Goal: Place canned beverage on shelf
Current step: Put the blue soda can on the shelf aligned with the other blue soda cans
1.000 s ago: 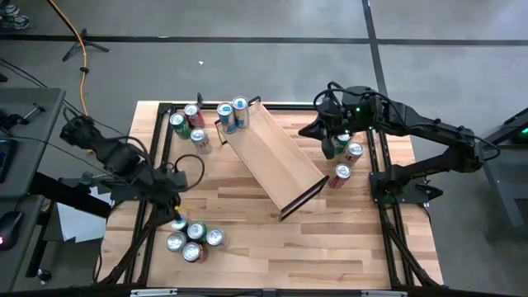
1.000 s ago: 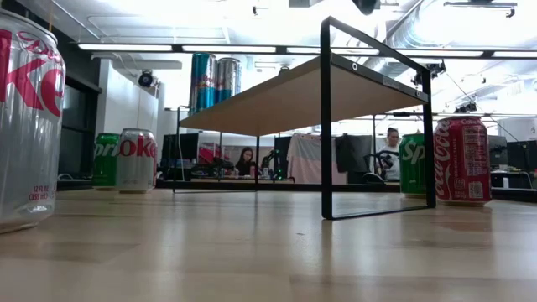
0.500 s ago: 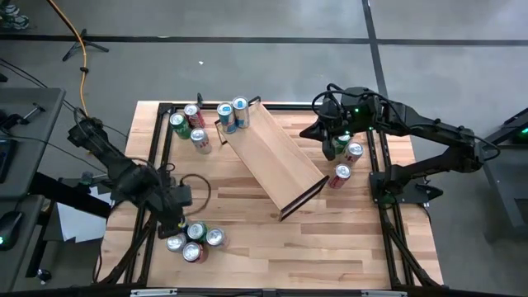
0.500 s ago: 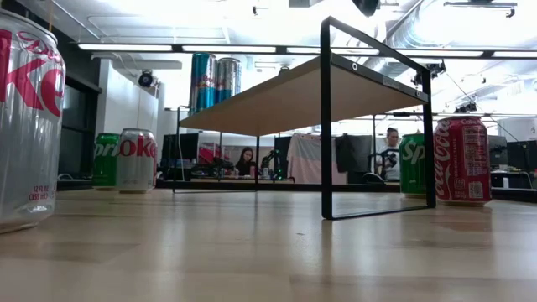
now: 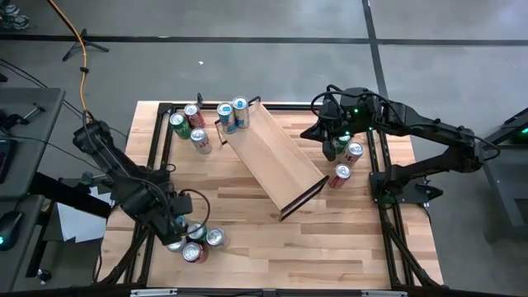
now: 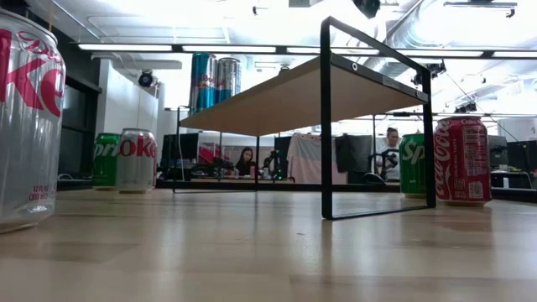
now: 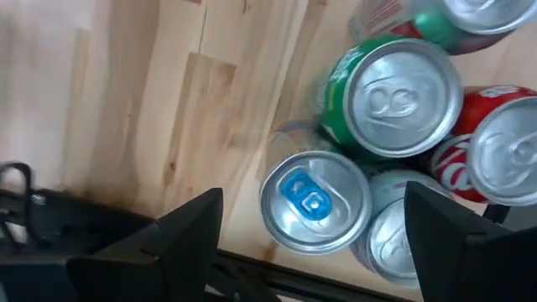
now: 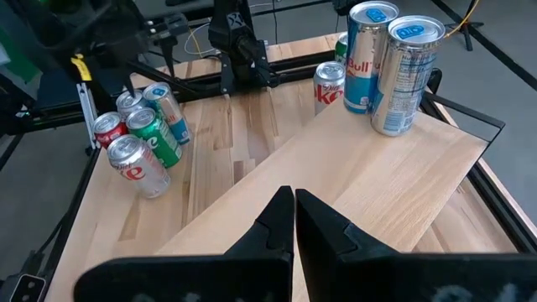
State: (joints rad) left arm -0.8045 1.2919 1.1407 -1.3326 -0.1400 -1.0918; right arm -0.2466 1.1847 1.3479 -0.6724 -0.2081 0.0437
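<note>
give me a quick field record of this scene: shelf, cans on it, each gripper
shelf: pale-wood shelf set diagonally on the table
on shelf: two tall blue cans at its far end
left gripper: left gripper jaws open, above the blue-tab can in the near-left can cluster, nothing held
right gripper: right gripper jaws shut, empty, beside the shelf's right side
other cans: group by far-left corner; group by right edge

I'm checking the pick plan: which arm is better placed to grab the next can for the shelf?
Left. Its open tool hangs straight over the blue-tabbed can in the near-left cluster. The right tool is shut beside the shelf, with no can between its fingers.
</note>
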